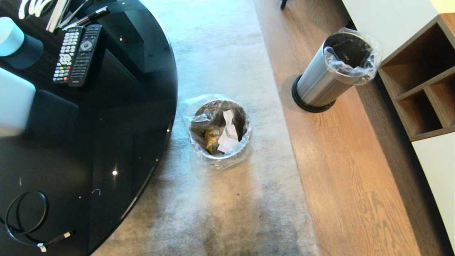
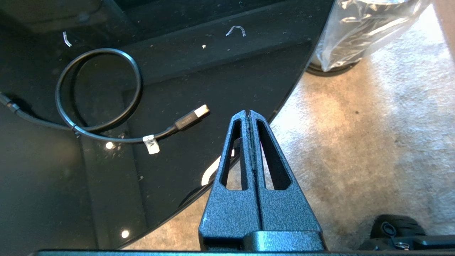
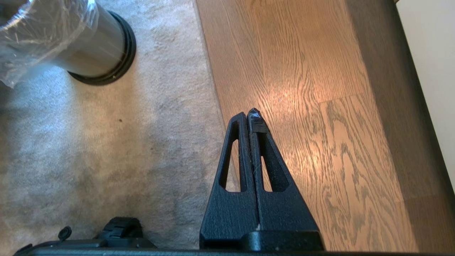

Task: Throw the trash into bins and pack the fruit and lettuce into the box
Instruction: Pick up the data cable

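At the left of your head view you have the black glass table (image 1: 106,117) with two remote controls (image 1: 76,55) in the upper left and a coiled black cable (image 1: 26,222) in the lower left, and the left gripper (image 2: 249,113) hangs over that table's edge with its jaws pressed together on nothing. In the middle, on the grey rug (image 1: 227,199), the near bin (image 1: 220,156) holds the white tissue (image 1: 228,135) and the gold wrapper (image 1: 210,139) inside its clear liner. Toward the upper right the second bin (image 1: 320,85) stands on the wood floor (image 1: 355,177) beside a wooden shelf unit (image 1: 419,81), while the right gripper (image 3: 250,113), jaws likewise fully closed and empty, hovers over the seam of rug and floor.
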Controlling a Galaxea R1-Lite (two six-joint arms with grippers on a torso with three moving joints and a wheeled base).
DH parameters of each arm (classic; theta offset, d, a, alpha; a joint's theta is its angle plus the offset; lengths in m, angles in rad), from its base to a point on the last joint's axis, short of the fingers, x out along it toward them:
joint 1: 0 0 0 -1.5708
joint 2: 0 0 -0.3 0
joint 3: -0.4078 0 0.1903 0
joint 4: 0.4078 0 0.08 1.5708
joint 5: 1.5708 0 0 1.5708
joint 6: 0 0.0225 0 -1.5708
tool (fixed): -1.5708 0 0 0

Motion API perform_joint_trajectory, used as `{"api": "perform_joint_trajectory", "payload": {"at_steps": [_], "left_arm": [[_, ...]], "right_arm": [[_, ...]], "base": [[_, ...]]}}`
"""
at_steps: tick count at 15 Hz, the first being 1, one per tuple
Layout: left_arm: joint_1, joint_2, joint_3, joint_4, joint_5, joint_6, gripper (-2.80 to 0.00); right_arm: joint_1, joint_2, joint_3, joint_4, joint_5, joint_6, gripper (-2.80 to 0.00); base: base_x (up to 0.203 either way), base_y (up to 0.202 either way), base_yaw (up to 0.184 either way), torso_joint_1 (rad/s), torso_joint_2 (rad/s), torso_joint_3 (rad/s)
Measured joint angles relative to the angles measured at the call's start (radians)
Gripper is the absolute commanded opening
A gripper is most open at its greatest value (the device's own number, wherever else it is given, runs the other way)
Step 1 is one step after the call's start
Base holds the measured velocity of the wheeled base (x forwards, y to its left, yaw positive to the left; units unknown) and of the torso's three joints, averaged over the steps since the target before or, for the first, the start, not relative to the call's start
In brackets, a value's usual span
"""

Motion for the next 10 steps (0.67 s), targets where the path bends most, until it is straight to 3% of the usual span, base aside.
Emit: {"api": "perform_joint_trajectory", "payload": {"at_steps": [10], "left_arm": [[0.0, 0.002, -0.023, 0.055, 0.011, -0.001, -2.8]], "right_arm": [[0.0, 0.0, 0.0, -0.001, 0.0, 0.0, -2.8]], "base": [[0.0, 0.0, 0.0, 0.0, 0.0, 0.0]]}}
